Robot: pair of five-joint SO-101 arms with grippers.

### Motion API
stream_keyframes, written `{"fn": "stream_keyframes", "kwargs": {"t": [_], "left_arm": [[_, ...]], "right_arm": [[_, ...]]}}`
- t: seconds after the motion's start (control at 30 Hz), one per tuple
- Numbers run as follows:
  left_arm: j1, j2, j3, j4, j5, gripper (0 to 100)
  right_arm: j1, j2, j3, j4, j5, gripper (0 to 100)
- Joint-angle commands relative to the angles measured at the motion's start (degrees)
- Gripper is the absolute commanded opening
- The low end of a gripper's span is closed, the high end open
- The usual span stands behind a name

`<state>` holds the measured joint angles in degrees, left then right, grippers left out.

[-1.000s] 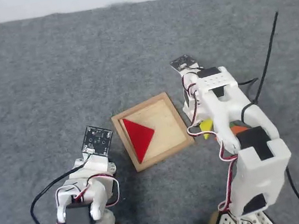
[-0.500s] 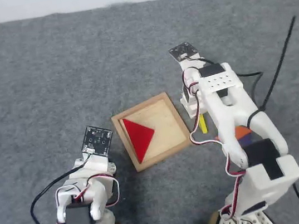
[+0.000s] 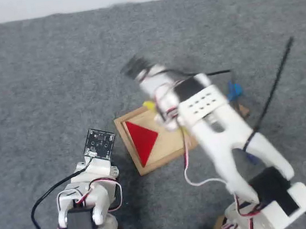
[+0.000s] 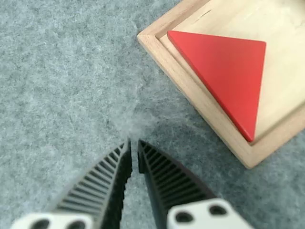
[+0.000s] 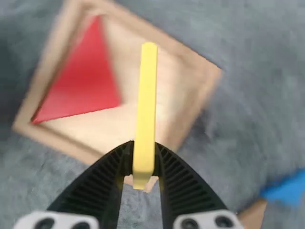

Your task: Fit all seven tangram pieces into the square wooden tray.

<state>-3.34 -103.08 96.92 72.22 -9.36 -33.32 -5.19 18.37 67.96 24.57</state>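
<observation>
The square wooden tray [image 3: 126, 145] lies mid-table with a red triangle [image 3: 141, 138] flat in its left part. My right gripper [image 5: 143, 147] is shut on a yellow piece [image 5: 146, 95], held on edge above the tray [image 5: 210, 77] and beside the red triangle [image 5: 84, 86]. In the high view the right arm [image 3: 204, 112] crosses the tray's right side, and the yellow piece [image 3: 149, 104] shows near the far rim. My left gripper [image 4: 134, 146] is shut and holds nothing, low over the carpet just off the tray's near-left corner [image 4: 151, 40].
A blue piece [image 3: 233, 90] and a brown-orange piece [image 3: 245, 110] lie on the grey carpet right of the tray, partly behind the right arm. The blue piece [image 5: 286, 190] also sits beyond the tray's corner. Open carpet spreads to the left and the back.
The right arm has swung left from beside the tray's right edge to above the tray, carrying the yellow piece. The left arm has kept still.
</observation>
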Motion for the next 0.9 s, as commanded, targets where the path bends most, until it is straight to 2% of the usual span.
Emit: {"fn": "stream_keyframes", "kwargs": {"t": [0.0,0.17,0.37,0.53,0.7,0.87], "left_arm": [[-0.26,-0.97,-0.57,0.18,-0.44,2],[-0.26,-0.97,-0.57,0.18,-0.44,2],[-0.26,-0.97,-0.57,0.18,-0.44,2],[-0.26,-0.97,-0.57,0.18,-0.44,2],[-0.26,-0.97,-0.57,0.18,-0.44,2],[-0.26,-0.97,-0.57,0.18,-0.44,2]], "right_arm": [[-4.26,0.4,0.53,0.48,9.49,0.7],[-5.32,6.11,0.09,-0.13,12.31,0.7],[-3.03,8.13,-0.09,-1.89,5.98,0.7],[1.1,8.13,-0.97,-3.65,-11.25,0.7],[6.2,8.75,-4.92,-4.18,-23.12,0.7],[6.9,8.75,-5.01,-6.64,-30.59,0.7]]}}
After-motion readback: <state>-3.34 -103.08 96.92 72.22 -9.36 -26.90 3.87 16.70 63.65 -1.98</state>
